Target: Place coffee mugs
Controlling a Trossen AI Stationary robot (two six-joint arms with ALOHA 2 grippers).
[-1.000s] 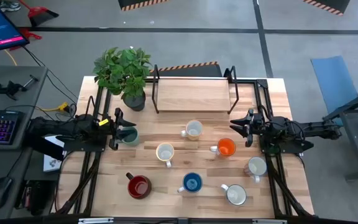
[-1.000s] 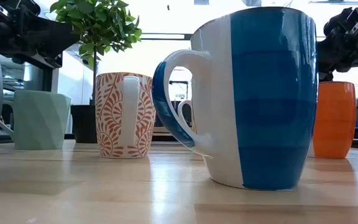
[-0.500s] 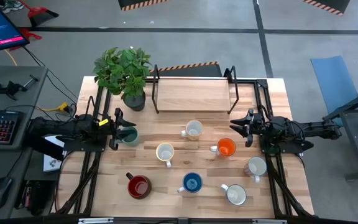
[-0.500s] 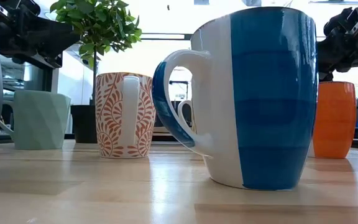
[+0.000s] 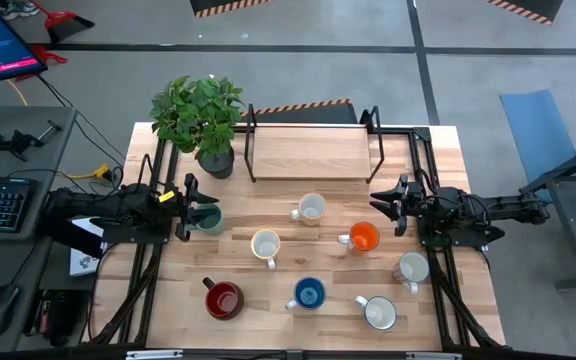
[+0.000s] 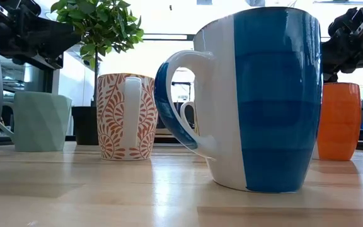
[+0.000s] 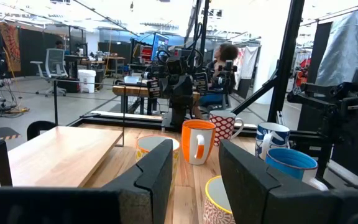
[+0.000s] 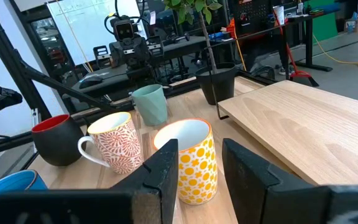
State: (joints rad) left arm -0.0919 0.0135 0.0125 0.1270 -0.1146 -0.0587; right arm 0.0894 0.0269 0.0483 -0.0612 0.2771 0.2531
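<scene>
Eight mugs stand upright on the wooden table [image 5: 168,280]: teal-green [image 5: 208,217], yellow-dotted [image 5: 311,208], orange [image 5: 365,237], leaf-patterned [image 5: 265,244], red [image 5: 223,299], blue [image 5: 309,294] and two whitish ones [image 5: 412,267] [image 5: 379,313]. My left gripper [image 5: 190,207] is open and empty. It hovers at the table's left, just above the teal-green mug [image 6: 40,120], with its fingers [image 7: 160,174] pointing toward the table's right. My right gripper [image 5: 398,206] is open and empty. It hovers at the table's right beside the orange mug [image 6: 339,120], facing the yellow-dotted mug [image 8: 188,155].
A raised wooden board [image 5: 311,152] in a black frame stands at the table's far middle. A potted plant [image 5: 203,115] stands at the far left. Black frame rails run along both table sides. A keyboard and a monitor sit on a desk to the left of the table.
</scene>
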